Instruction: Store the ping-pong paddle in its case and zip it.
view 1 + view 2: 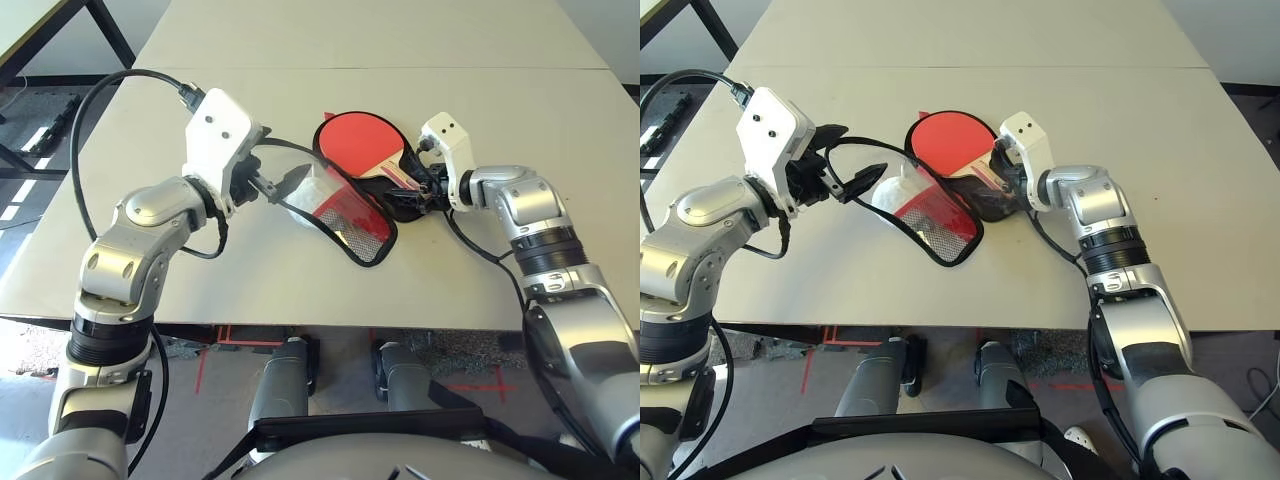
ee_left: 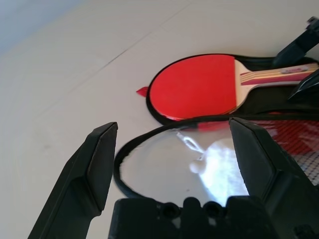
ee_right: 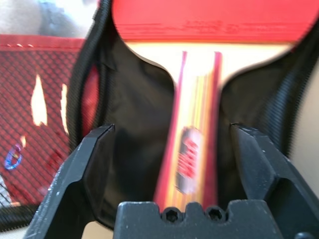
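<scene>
Bench (image 1: 520,110) carries everything. Case (image 1: 355,215) lies open on it, btwn the two pincers: lid half w/ mesh pocket flopped toward robot, base half w/ black lining behind it. Ping-pong paddle (image 1: 360,143) sits on the base half, red face up, handle pointing at right pincer (image 1: 428,185).

Right pincer: fingers apart, straddling the handle w/o clamping; handle runs btwn them, just ahead of the palm. Left pincer (image 1: 283,185): fingers apart too, nothing held, astride the lid's rim; a clear/white lump (image 2: 209,167) lies under the lid, right in front of it.

Step in hand, as I judge: paddle seated, lid needs folding over, then zip.
- Right pincer should clear the handle w/o dragging it; paddle must stay inside the zipper edging.
- Left pincer pinch lid rim at the black edging, not the mesh — mesh prob stretches/slips.
- Swing lid over the red face, line up both zipper edges before hunting the pull.
- Zip pull not visible; can't tell where it sits.
- Risk: soft lid buckles, handle pokes out of the neck.
</scene>
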### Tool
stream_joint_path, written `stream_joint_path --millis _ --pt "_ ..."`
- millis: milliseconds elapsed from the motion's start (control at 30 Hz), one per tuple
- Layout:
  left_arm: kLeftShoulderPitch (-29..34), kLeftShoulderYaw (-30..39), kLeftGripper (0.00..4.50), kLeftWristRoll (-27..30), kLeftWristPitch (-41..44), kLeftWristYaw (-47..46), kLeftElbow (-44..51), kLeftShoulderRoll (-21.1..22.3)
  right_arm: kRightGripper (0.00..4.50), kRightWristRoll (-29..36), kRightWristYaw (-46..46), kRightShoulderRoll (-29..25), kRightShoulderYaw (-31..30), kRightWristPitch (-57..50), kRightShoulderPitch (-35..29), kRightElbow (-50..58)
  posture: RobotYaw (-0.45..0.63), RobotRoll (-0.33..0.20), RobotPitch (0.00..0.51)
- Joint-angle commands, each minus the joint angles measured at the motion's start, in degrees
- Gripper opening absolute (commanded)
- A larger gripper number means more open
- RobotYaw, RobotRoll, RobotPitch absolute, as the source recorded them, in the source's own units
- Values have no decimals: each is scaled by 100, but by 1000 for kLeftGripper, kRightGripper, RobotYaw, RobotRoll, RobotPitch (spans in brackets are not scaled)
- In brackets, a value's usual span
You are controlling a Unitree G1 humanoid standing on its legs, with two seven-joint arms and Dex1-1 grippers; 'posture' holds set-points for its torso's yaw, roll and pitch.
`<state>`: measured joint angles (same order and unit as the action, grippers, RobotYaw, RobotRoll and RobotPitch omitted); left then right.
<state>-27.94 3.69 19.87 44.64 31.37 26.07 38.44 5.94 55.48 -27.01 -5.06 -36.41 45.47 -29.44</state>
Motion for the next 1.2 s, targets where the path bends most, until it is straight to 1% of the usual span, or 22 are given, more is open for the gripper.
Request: stream_joint_path --millis 33,133,200,267,367,467,567,633,767,867,933,1033,1067,1133,1167,1200 --pt "71 331 4500 120 45 296 -15 405 4470 254 399 -192 127 133 -30 -144 252 0 205" --pt "428 658 4500 202 6 578 -11 804 4470 425 626 -299 209 189 -27 -161 256 0 205" --pt "936 948 4500 263 3 809 37 1078 4470 577 721 -332 339 252 -17 -222 256 0 205" --pt "1370 1143 4500 310 -17 924 77 1232 4470 707 766 -347 452 307 -4 -271 260 0 209" --pt "1807 1263 4500 247 -170 956 0 1298 4470 818 785 -348 552 340 18 -331 260 0 209" --pt "2102 1274 4500 121 -311 942 -87 1311 4470 887 724 -352 623 351 32 -369 262 0 212" --pt "2292 821 4500 -194 -467 864 -112 1325 4470 880 629 -354 668 439 76 -500 262 0 214" --pt "2193 592 4500 -202 -469 826 -40 1174 4470 892 601 -359 697 516 116 -597 255 0 214" --pt "1629 -62 4500 -210 -388 721 95 734 4470 935 546 -442 771 453 284 -817 247 0 212" --pt "1099 -703 4500 -426 -427 727 178 517 4470 945 611 -548 793 432 370 -916 233 0 209" --pt "602 -1062 4500 -452 -318 745 283 329 4470 927 629 -628 819 484 433 -1039 225 0 208" --pt "28 -1394 4500 -457 -156 745 364 74 4470 897 624 -710 861 559 512 -1207 218 0 207" --pt "-253 -1555 4500 -465 -179 724 330 -136 4470 895 619 -749 891 584 547 -1283 218 0 207" --pt "-886 -1887 4500 -559 -360 487 -30 -904 4470 887 712 -853 893 620 588 -1401 202 0 204" --pt "-1103 -2041 4500 -657 -465 307 -280 -1321 4470 886 820 -906 866 655 586 -1426 195 0 203" --pt "-1245 -2188 4500 -790 -580 178 -503 -1633 4470 889 905 -947 840 655 585 -1431 184 0 202"
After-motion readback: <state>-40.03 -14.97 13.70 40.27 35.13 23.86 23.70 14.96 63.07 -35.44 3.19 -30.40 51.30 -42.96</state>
